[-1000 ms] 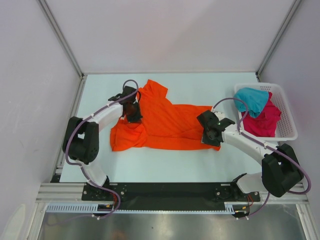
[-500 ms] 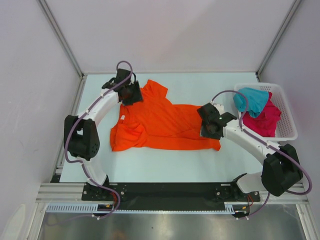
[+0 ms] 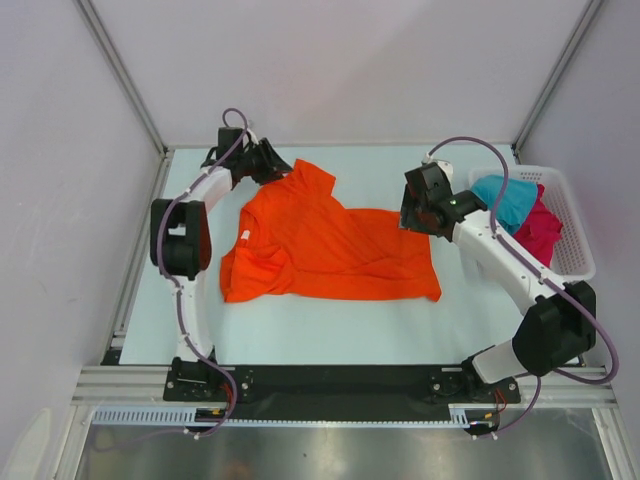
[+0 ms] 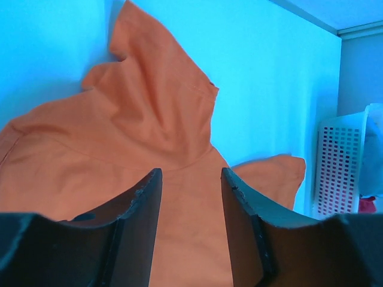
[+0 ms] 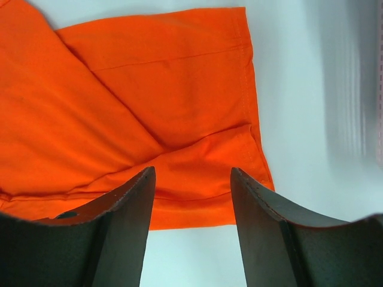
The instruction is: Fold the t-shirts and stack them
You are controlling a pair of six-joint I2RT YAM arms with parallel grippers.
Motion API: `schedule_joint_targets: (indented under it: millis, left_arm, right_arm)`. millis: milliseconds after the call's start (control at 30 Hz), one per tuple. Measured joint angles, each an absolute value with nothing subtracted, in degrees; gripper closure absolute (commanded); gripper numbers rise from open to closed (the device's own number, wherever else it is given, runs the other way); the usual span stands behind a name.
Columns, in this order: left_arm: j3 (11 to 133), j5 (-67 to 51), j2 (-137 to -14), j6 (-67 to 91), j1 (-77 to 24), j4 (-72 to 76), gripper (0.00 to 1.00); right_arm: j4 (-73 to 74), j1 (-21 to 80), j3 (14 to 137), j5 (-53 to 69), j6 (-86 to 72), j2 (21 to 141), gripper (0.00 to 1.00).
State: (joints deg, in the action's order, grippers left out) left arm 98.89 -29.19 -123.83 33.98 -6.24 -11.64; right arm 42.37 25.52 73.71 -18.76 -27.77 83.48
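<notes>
Overhead view: bright, even, diffuse light with faint shadows only. My left wrist camera renders the tabletop [image 4: 269, 84] with a strong cyan cast. My right wrist camera shows streaked blur along its right edge.

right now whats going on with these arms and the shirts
Two robot arms are working on the orange t-shirt, spread out but rumpled. The left gripper and right gripper are both open, holding nothing, near its far corners. The teal t-shirt and pink t-shirt sit in the white basket.
</notes>
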Motion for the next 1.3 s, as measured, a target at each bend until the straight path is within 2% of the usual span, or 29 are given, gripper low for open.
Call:
schedule_joint_targets:
  millis: [133,267,533,767,967,1300]
  left_arm:
    - [103.2,-33.4,-132.4,38.4,-5.7,-7.5,0.52]
    - [113.1,-34.8,-139.5,41.2,-5.8,-7.5,0.54]
    - [129.4,-31.1,-144.8,41.6,-5.7,-10.3,0.55]
    - [132.5,-23.8,-145.7,38.3,-5.7,-16.8,0.56]
    - [133.2,-18.2,-147.5,35.6,-5.7,-22.9,0.57]
    - [133.2,-16.5,-150.5,35.5,-5.9,-27.2,0.58]
  right_arm:
    - [42.6,26.1,73.2,-18.4,-26.9,81.5,0.4]
    - [42.5,27.0,72.2,-17.9,-26.9,79.7,0.41]
    - [42.5,28.0,72.8,-17.5,-26.7,83.5,0.42]
    - [42.6,28.8,74.7,-17.5,-26.4,90.6,0.42]
    - [42.6,29.5,75.6,-17.3,-26.1,92.2,0.42]
    - [42.7,29.7,75.7,-17.3,-25.8,92.4,0.42]
